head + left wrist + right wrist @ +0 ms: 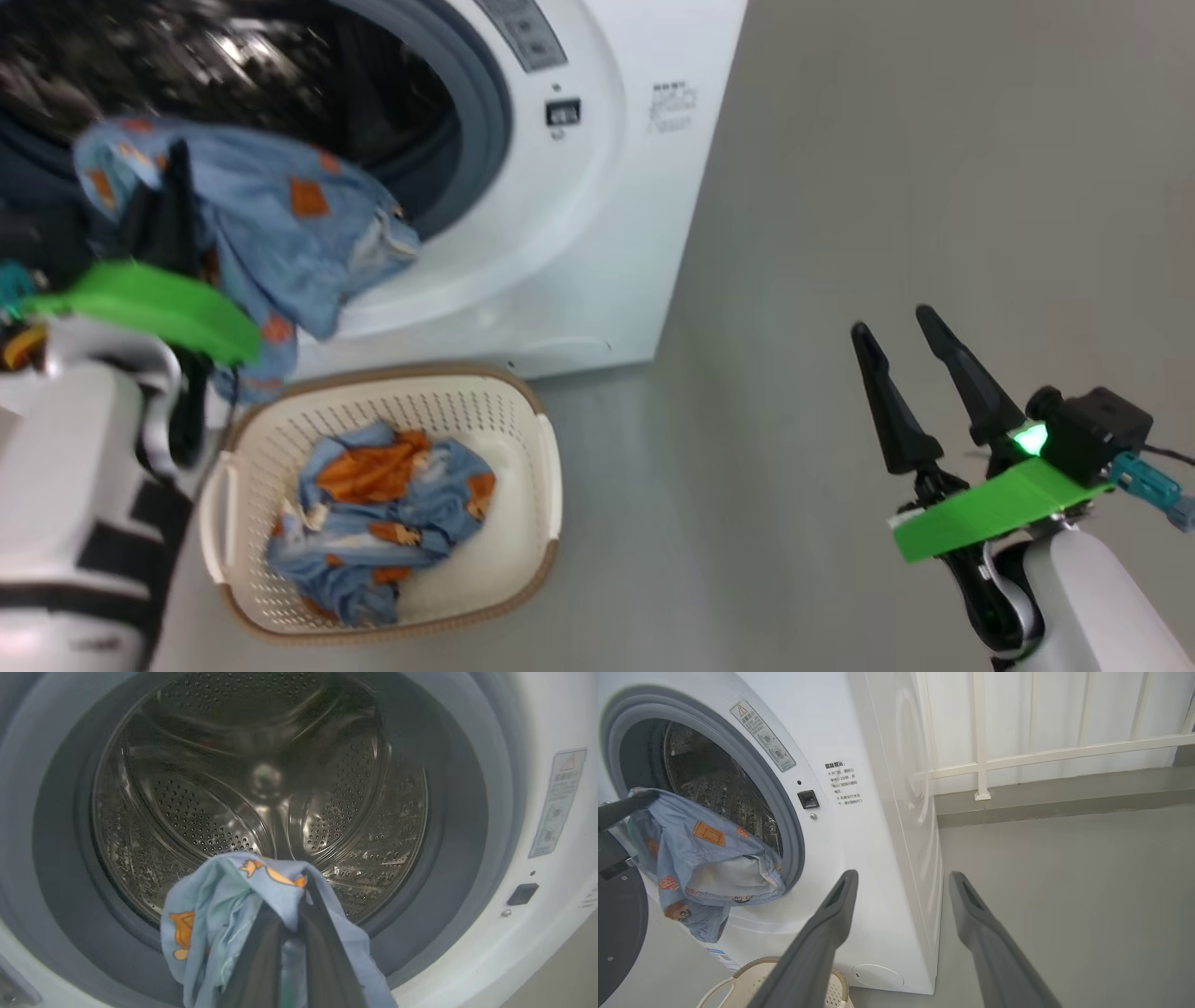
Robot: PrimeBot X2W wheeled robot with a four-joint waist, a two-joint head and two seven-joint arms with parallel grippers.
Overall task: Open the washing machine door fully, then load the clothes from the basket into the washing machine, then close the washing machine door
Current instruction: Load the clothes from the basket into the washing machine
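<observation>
At the washing machine [597, 233] mouth, my left gripper [292, 905] has its jaws clamped on a blue garment [280, 215]; more clothes [383, 523] lie in the basket [551, 467]. My right gripper [892, 320] hovers, jaws apart.

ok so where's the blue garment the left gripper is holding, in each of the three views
Head view: the blue garment hangs at upper left from the left gripper, before the drum mouth, above the basket.
Left wrist view: the blue garment is bottom centre, draped over the fingers.
Right wrist view: the blue garment is at the left edge, mid-height.
Shared landmark: the small dark latch slot on the white front, right of the opening.
</observation>
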